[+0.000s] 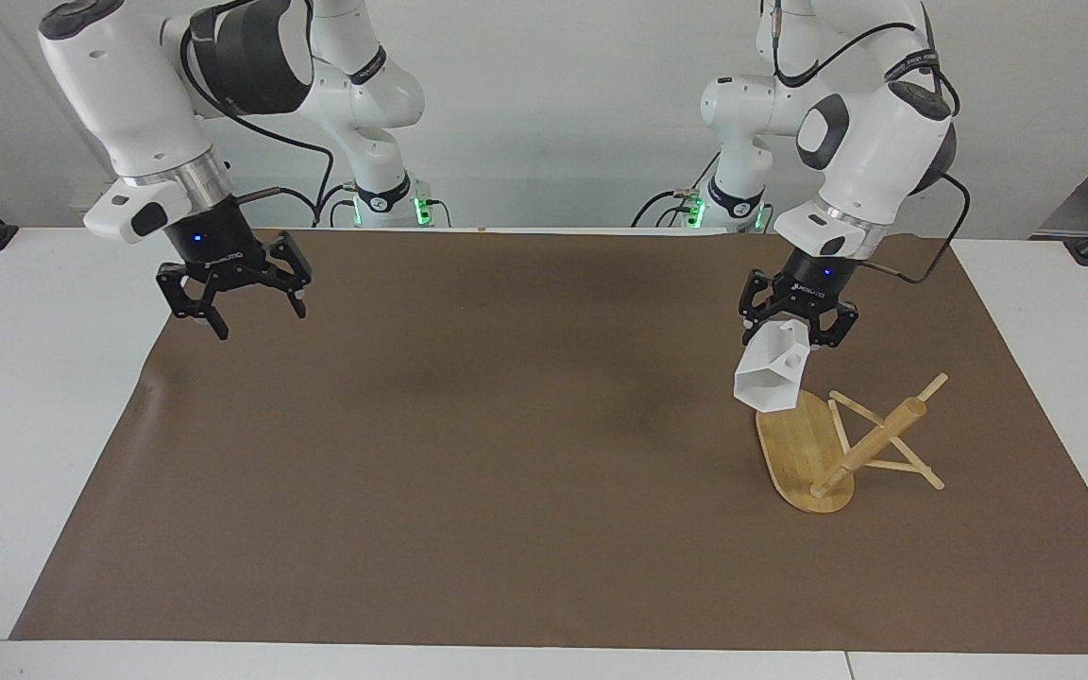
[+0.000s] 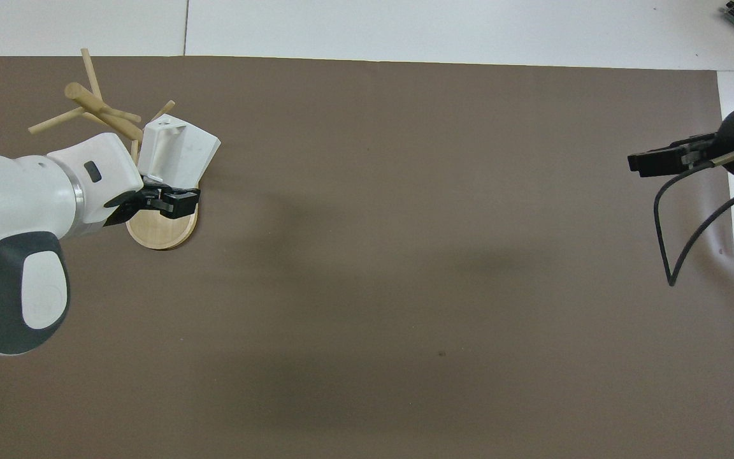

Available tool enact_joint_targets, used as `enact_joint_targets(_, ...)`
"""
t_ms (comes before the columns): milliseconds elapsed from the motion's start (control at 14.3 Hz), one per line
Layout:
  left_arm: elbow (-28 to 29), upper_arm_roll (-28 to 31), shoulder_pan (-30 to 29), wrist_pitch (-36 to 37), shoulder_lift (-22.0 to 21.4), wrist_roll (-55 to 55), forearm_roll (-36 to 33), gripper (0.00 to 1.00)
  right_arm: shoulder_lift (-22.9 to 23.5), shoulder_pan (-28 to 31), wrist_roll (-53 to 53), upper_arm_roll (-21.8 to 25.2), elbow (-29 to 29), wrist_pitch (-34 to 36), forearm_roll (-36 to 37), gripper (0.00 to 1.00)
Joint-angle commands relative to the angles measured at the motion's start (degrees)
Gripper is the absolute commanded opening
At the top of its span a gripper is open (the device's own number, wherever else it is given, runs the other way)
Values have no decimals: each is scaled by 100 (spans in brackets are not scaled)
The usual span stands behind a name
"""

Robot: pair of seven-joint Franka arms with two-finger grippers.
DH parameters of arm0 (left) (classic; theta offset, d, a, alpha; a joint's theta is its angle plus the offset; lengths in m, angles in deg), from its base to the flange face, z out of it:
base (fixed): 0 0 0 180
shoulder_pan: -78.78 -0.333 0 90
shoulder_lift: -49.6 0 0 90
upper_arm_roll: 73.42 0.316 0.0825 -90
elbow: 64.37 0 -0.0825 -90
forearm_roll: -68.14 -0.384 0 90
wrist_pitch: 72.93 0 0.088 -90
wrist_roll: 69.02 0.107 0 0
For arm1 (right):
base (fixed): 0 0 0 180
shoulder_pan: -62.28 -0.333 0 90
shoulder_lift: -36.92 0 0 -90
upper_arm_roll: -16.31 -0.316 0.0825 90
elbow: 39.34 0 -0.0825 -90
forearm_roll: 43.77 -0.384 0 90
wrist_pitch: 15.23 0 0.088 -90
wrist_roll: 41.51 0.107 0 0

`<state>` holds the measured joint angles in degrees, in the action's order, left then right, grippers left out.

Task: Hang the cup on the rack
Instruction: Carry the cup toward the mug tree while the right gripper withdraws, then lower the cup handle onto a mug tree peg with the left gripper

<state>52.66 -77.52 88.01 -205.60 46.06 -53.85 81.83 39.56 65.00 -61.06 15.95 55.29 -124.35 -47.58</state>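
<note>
The white faceted cup [image 1: 771, 380] hangs tilted, mouth down, in my left gripper [image 1: 797, 332], which is shut on its upper end. The cup's handle with the round hole faces the rack. The bamboo rack [image 1: 870, 442] stands on its oval base [image 1: 794, 453] toward the left arm's end of the mat. The cup is over the base's end nearer the robots, beside the post and apart from the pegs. In the overhead view the cup [image 2: 179, 150] covers part of the rack [image 2: 100, 109], with the left gripper [image 2: 164, 197] over the base [image 2: 162, 231]. My right gripper [image 1: 246, 304] is open and empty.
A brown mat [image 1: 506, 472] covers the white table [image 1: 34, 378]. The right gripper [image 2: 657, 159] hangs over the mat's edge at the right arm's end of the table.
</note>
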Motion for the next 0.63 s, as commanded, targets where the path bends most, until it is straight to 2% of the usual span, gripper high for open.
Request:
enact_joint_targets(0, -408, 32, -122, -163, 345, -312, -77, 0, -132, -8, 632, -78, 144, 328, 582, 100)
enact_joint_targets(210, -585, 32, -184, -189, 477, -374, -86, 0, -194, -17, 1723, -113, 127, 1005, 600, 100)
enact_joint_targets(560, -497, 32, -88, -347, 477, -892, -103, 0, -176, -8, 1752, -87, -5, 1297, 486, 100)
